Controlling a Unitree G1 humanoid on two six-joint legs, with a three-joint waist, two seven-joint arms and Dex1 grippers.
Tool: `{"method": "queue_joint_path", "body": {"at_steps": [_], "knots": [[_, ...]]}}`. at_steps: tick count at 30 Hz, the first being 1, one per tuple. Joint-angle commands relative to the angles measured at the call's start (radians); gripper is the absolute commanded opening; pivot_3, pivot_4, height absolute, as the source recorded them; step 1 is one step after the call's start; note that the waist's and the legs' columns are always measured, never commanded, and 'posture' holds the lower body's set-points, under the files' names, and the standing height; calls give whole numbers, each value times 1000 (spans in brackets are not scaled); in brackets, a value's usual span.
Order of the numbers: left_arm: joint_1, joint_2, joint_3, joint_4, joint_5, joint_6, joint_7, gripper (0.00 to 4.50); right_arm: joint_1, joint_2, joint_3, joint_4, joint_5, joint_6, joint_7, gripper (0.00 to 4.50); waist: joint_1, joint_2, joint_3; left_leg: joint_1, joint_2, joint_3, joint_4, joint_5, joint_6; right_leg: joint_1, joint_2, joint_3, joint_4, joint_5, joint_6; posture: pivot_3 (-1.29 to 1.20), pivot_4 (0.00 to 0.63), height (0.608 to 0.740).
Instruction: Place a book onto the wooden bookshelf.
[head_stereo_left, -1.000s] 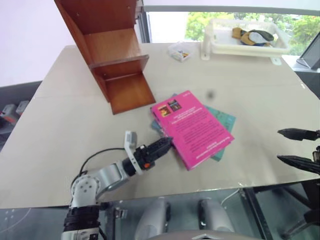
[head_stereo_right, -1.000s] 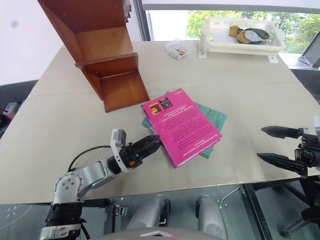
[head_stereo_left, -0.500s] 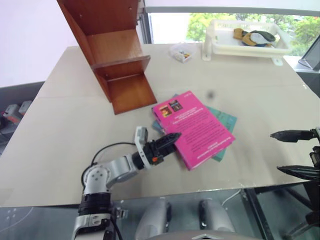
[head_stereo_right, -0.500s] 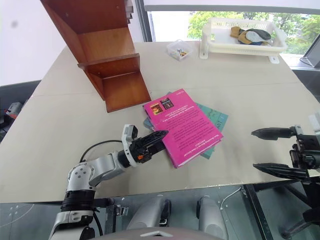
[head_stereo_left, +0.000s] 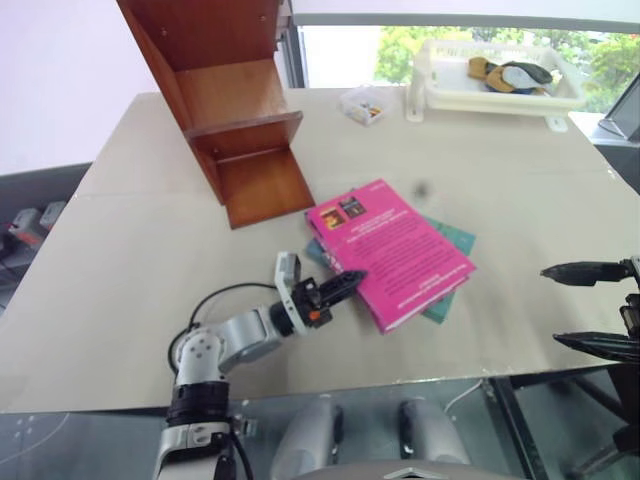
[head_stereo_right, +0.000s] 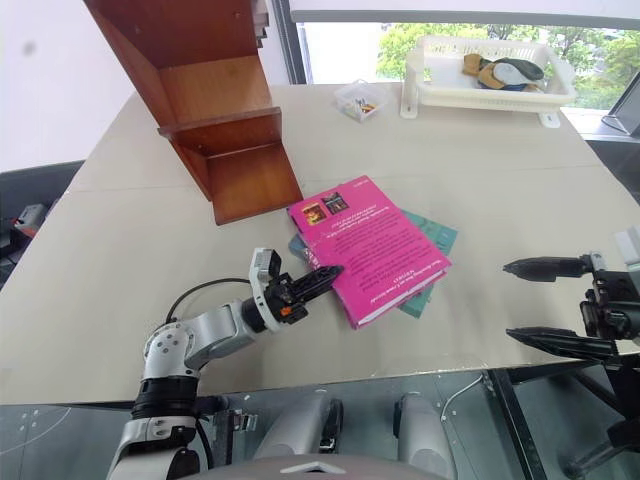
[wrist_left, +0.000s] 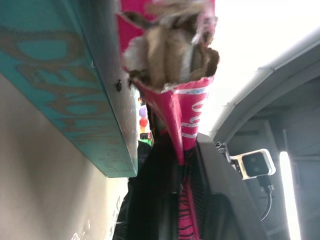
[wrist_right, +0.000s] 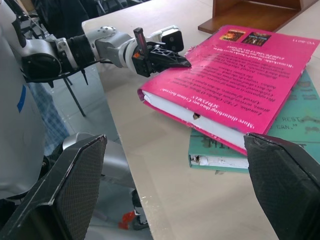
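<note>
The bright pink book (head_stereo_left: 395, 250) lies flat near the table's front, on top of a teal book (head_stereo_left: 455, 238). My left gripper (head_stereo_left: 345, 280) is shut on the pink book's near-left corner. In the left wrist view the pink cover (wrist_left: 175, 107) is pinched between the black fingers (wrist_left: 155, 200). The wooden bookshelf (head_stereo_left: 225, 110) stands at the back left, its open compartments facing the books. My right gripper (head_stereo_left: 590, 308) hovers over the table's front right part, open and holding nothing, pointing toward the books.
A white plastic rack (head_stereo_left: 430, 90) with a few items in it stands at the back right. A small clear box (head_stereo_left: 360, 103) sits next to it. The table's front edge (head_stereo_left: 400, 380) runs just below the books.
My left gripper slid a little further onto the book's corner and shut on it; before, its fingers were open there. The right gripper has hardly moved.
</note>
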Motion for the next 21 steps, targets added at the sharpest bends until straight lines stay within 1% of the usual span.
{"method": "queue_joint_path", "body": {"at_steps": [1, 5, 8, 11, 13, 15, 16, 18, 20, 21], "knots": [[21, 0, -1, 7, -19, 16, 5, 56, -1, -6, -13, -11, -7, -19, 6, 4500, 0, 0, 0, 0, 0, 0, 0, 0, 0, 0, 0, 0, 0, 0, 0, 0, 150, 740], [-12, 53, 3, -77, -53, 38, -24, 56, -6, -3, -8, -2, -15, -24, 7, 4500, -1, 0, 0, 0, 0, 0, 0, 0, 0, 0, 0, 0, 0, 0, 0, 0, 150, 740], [-135, 138, 4, -191, 0, 32, -123, 56, -18, 1, 6, 11, -23, -34, 6, 4500, -2, -4, 3, -2, 0, -1, 0, 0, 0, -1, 1, -1, 0, 0, 0, 0, 150, 740], [-202, 179, -21, -248, 79, 3, -198, 56, -32, 2, 20, 22, -29, -41, 5, 4500, 0, -5, 3, -2, 0, -2, 0, 0, 0, -1, 1, -2, 0, 0, 0, 0, 150, 740], [-269, 225, -82, -319, 222, -61, -292, 56, -48, 2, 33, 40, -41, -54, 4, 4500, -4, -5, 3, -2, -1, -1, 0, 0, 0, 0, 0, -1, -3, 0, 0, 0, 150, 740], [-346, 263, -160, -380, 412, -187, -384, 56, -59, 0, 38, 64, -49, -60, 6, 4500, -6, -5, 3, -3, -1, 0, -1, 2, -4, 0, 1, -1, -4, 0, 0, 0, 150, 740], [-366, 273, -186, -390, 478, -236, -417, 56, -64, -1, 41, 72, -51, -61, 5, 4500, -5, -5, 3, -4, -2, 0, -1, 2, -4, 0, 1, -1, -5, 0, 0, 0, 150, 740], [-431, 298, -273, -376, 667, -371, -477, 56, -74, 2, 52, 97, -72, -79, 2, 4500, -5, -5, 3, -4, -1, -1, -2, 2, -4, 0, 1, -1, -8, 0, 0, 0, 150, 740], [-501, 328, -377, -336, 892, -541, -529, 56, -91, 13, 61, 115, -78, -89, -8, 4500, -5, -5, 3, -5, -1, -1, -3, 2, -4, 0, 2, -2, -10, 0, 0, 0, 150, 740], [-534, 331, -409, -307, 978, -614, -539, 56, -106, 21, 65, 126, -76, -95, -14, 4500, -5, -5, 4, -5, -1, 0, -3, 2, -4, 0, 2, -2, -11, 0, 0, 0, 150, 740]]}}
